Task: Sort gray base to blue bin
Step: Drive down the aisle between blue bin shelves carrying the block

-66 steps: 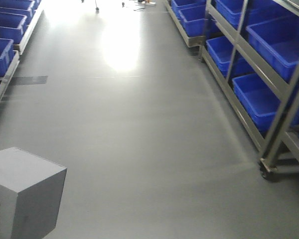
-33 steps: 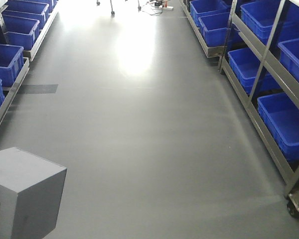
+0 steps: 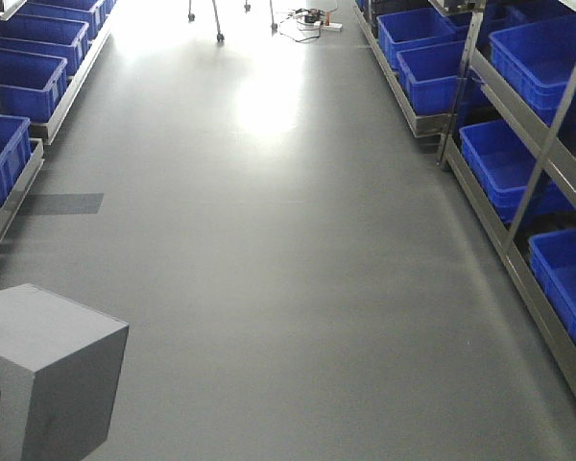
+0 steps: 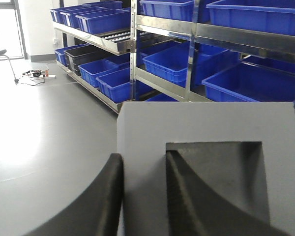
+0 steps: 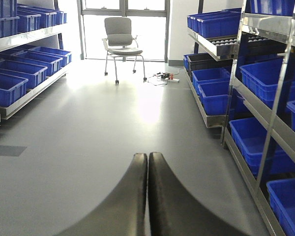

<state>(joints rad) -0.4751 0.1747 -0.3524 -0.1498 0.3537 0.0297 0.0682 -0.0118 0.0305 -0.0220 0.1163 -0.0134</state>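
The carrying step is judged to be in hand: the gray base point(image 4: 206, 123) is held by the left gripper point(image 4: 142, 164), its jaws clamped narrowly on one wall, one finger inside the square recess, one outside. The right gripper point(image 5: 148, 164) is empty, jaws pressed together. Next, the base must be brought over a blue bin point(image 3: 504, 158) in the rack point(image 3: 518, 283) right of the base; which bin is meant cannot be told. Uprights and upper shelves may hamper entry. Far ahead of the base, a chair point(image 5: 119, 37) and a cable point(image 5: 162, 77) are seen.
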